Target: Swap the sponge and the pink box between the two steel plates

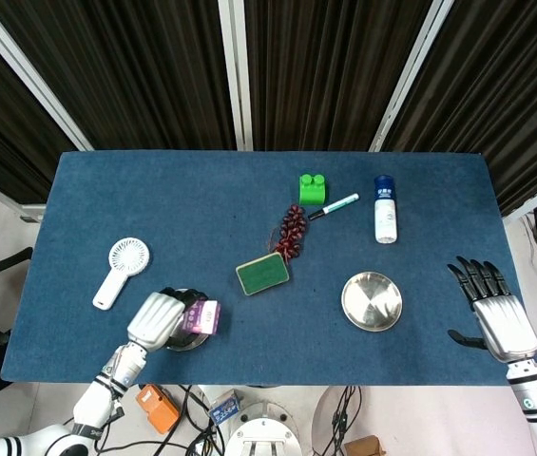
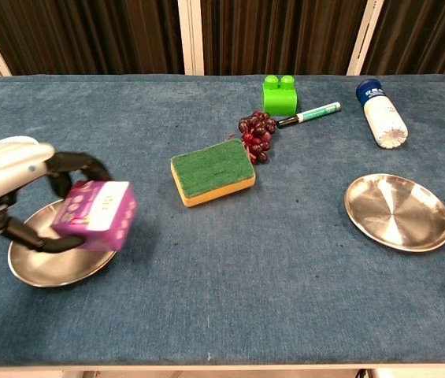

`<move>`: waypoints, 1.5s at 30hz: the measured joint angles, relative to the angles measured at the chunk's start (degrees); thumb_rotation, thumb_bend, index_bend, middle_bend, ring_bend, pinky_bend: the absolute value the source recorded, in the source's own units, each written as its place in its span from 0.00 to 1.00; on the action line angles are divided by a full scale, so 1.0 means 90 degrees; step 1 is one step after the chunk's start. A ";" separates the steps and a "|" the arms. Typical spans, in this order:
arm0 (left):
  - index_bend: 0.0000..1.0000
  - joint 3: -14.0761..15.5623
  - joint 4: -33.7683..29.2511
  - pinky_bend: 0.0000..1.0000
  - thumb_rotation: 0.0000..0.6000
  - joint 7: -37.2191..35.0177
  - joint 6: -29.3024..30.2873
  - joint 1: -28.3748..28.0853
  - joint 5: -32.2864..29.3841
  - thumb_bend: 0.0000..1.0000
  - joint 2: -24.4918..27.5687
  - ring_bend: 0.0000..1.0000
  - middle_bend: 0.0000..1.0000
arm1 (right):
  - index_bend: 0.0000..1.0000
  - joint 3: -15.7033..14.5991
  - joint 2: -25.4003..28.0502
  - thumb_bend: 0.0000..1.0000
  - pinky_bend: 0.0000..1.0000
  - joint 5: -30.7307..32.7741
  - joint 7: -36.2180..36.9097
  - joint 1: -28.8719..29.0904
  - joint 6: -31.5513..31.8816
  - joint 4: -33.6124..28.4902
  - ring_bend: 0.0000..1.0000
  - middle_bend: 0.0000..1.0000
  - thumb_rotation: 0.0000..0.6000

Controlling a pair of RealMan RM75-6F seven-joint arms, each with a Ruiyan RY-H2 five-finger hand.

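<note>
L robot hand [image 2: 17, 185] grips pink box [image 2: 96, 214], above L plate [image 2: 49, 264] rim | R robot hand [image 1: 491, 309] open, idle | sponge [image 2: 212, 172] on surface btwn plates, so R plate [image 2: 398, 211] free for your box

A: What stands between the left hand [image 2: 13, 177], holding the box [image 2: 96, 214] over the left plate [image 2: 45, 264], and the right plate [image 2: 398, 211]?

B: The sponge [image 2: 212, 172] lies to the right and slightly farther, with the grapes [image 2: 255, 135] touching its far right corner. Farther still stand the green brick [image 2: 279, 94], the pen [image 2: 309, 115] and the bottle [image 2: 381, 113].

A: And the near side?

B: A bare strip of tabletop [image 2: 230, 291] runs along the near edge from plate to plate. The fan [image 1: 121, 270] lies far-left of the left plate. The right hand [image 1: 491, 309] hovers spread at the right edge, apart from the right plate.
</note>
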 measured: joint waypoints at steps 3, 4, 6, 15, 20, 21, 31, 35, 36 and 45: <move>0.57 -0.0078 -0.0159 0.40 1.00 0.0078 -0.0153 -0.0188 0.0008 0.37 -0.0162 0.46 0.55 | 0.00 0.0032 -0.0004 0.20 0.06 0.0016 -0.0014 0.0004 -0.0080 -0.0016 0.00 0.00 1.00; 0.57 -0.0111 -0.0187 0.40 1.00 0.0155 -0.0231 -0.0265 -0.0014 0.37 -0.0269 0.46 0.55 | 0.00 0.0043 -0.0004 0.20 0.06 0.0021 -0.0017 0.0005 -0.0104 -0.0019 0.00 0.00 1.00; 0.57 -0.0161 -0.0191 0.40 1.00 0.0293 -0.0357 -0.0384 -0.0070 0.36 -0.0469 0.46 0.55 | 0.00 0.0070 0.0004 0.20 0.06 0.0042 -0.0008 0.0006 -0.0144 -0.0024 0.00 0.00 1.00; 0.53 -0.0504 0.0536 0.37 1.00 0.0996 -0.0757 -0.0992 -0.0539 0.30 -0.1832 0.41 0.49 | 0.00 0.0154 0.0092 0.20 0.06 0.0110 0.0182 -0.0011 -0.0273 0.0009 0.00 0.00 1.00; 0.27 -0.0605 0.0983 0.16 1.00 0.1125 -0.0875 -0.1264 -0.0734 0.09 -0.2214 0.17 0.24 | 0.00 0.0191 0.0147 0.20 0.06 0.0116 0.0277 -0.0016 -0.0333 0.0020 0.00 0.00 1.00; 0.24 -0.0612 0.0994 0.15 1.00 0.1098 -0.0890 -0.1284 -0.0754 0.07 -0.2230 0.16 0.23 | 0.00 0.0198 0.0153 0.20 0.06 0.0117 0.0288 -0.0022 -0.0330 0.0019 0.00 0.00 1.00; 0.22 -0.0541 0.1018 0.15 1.00 0.0692 -0.0810 -0.1441 -0.0546 0.04 -0.2294 0.15 0.21 | 0.00 0.0252 0.0166 0.20 0.06 0.0106 0.0312 -0.0082 -0.0317 0.0011 0.00 0.00 1.00; 0.21 -0.0663 0.0799 0.15 1.00 0.0592 -0.0714 -0.1480 -0.0494 0.05 -0.2207 0.14 0.19 | 0.00 0.0256 0.0169 0.20 0.06 0.0085 0.0291 -0.0098 -0.0332 -0.0002 0.00 0.00 1.00; 0.20 -0.0720 0.0763 0.15 1.00 0.0569 -0.0637 -0.1489 -0.0436 0.06 -0.2180 0.13 0.19 | 0.00 0.0255 0.0172 0.20 0.06 0.0077 0.0294 -0.0104 -0.0331 -0.0004 0.00 0.00 1.00; 0.19 -0.1590 0.0876 0.15 1.00 0.0466 -0.0125 -0.1623 -0.0742 0.04 -0.2056 0.11 0.19 | 0.00 0.0293 0.0183 0.20 0.06 0.0083 0.0277 -0.0123 -0.0359 -0.0024 0.00 0.00 1.00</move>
